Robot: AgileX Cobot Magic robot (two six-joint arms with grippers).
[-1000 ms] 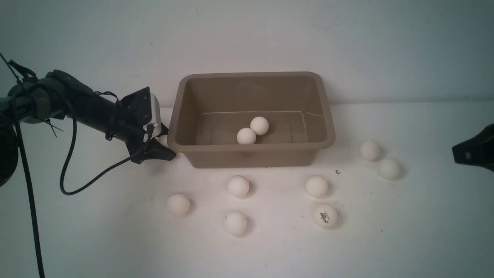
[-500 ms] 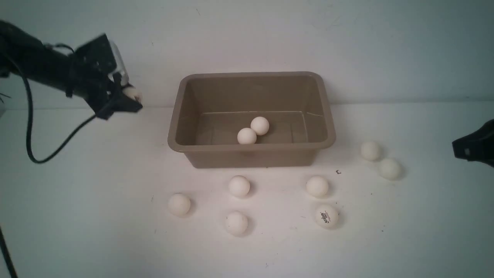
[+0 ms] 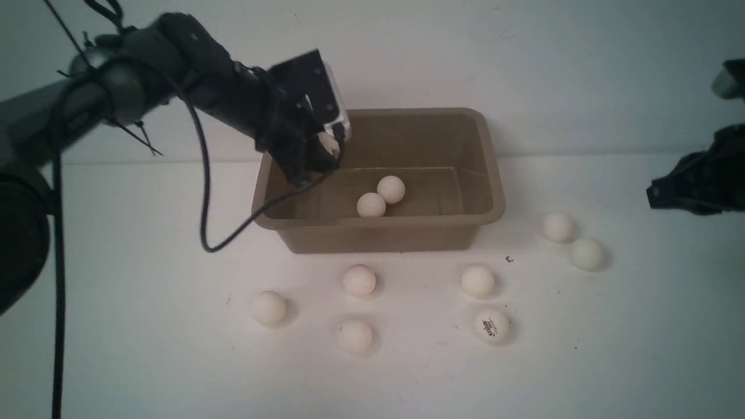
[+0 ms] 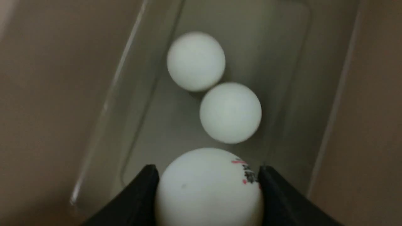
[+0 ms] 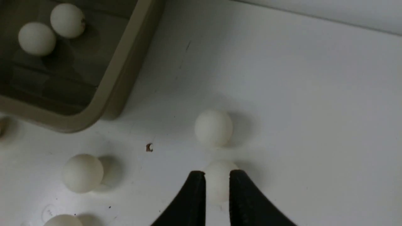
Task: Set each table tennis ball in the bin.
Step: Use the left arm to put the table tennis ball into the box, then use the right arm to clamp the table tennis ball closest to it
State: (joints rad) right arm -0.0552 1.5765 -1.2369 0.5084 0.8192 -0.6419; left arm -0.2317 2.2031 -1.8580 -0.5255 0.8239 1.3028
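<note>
The taupe bin [image 3: 378, 221] stands at the middle back with two table tennis balls [image 3: 390, 189] [image 3: 371, 205] on its floor. My left gripper [image 3: 326, 152] hangs over the bin's left part, shut on a logo-printed ball [image 4: 207, 188]; below it in the left wrist view lie the same two balls [image 4: 196, 61] [image 4: 230, 112]. Several more balls lie on the table, some in front of the bin [image 3: 359, 280] [image 3: 492, 326] and two at its right [image 3: 557, 227] [image 3: 586, 254]. My right gripper [image 3: 655, 196] hovers right of those two, jaws slightly open and holding nothing [image 5: 217, 173]; one ball [image 5: 217, 185] shows through the gap.
The left arm's black cable [image 3: 204, 203] droops in a loop over the bin's left rim. A small dark speck [image 3: 509, 259] lies on the white table right of the bin. A pale wall closes the back.
My left gripper lifted a ball from beside the bin's left wall, swung up and left, then right to above the bin. The right gripper moved back, shifted left and parted its jaws.
</note>
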